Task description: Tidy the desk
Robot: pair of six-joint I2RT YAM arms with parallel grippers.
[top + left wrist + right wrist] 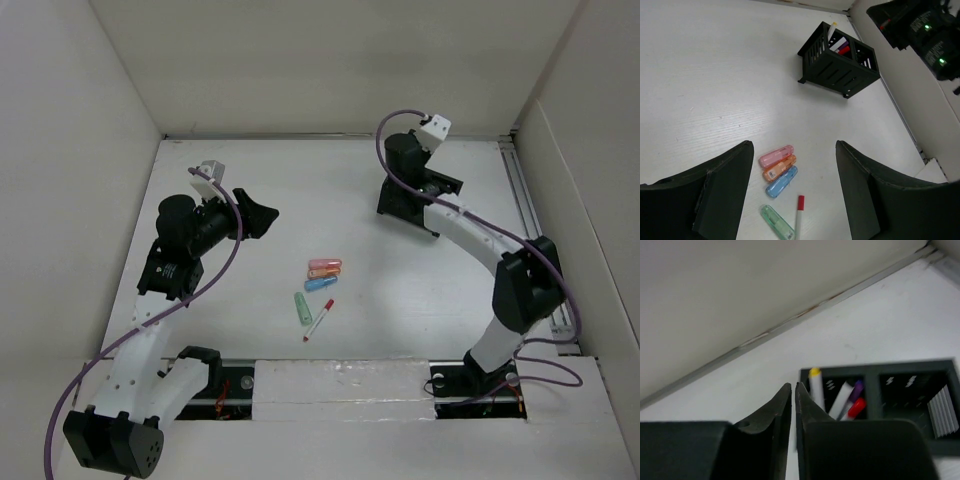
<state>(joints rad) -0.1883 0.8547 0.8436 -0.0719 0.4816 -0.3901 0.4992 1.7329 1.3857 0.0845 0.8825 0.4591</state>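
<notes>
1. Our left arm (190, 235) hangs over the left of the table (400, 300), which fills mid-frame; left jaws wide, empty.
2. Our right arm (470, 228) stretches upper right above the black organizer (837, 67), right jaws nearly closed, empty.

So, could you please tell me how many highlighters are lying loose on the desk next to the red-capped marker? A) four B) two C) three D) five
A: a pink highlighter, an orange highlighter, a blue highlighter and a green highlighter lie on the desk by the red-capped marker.
</notes>
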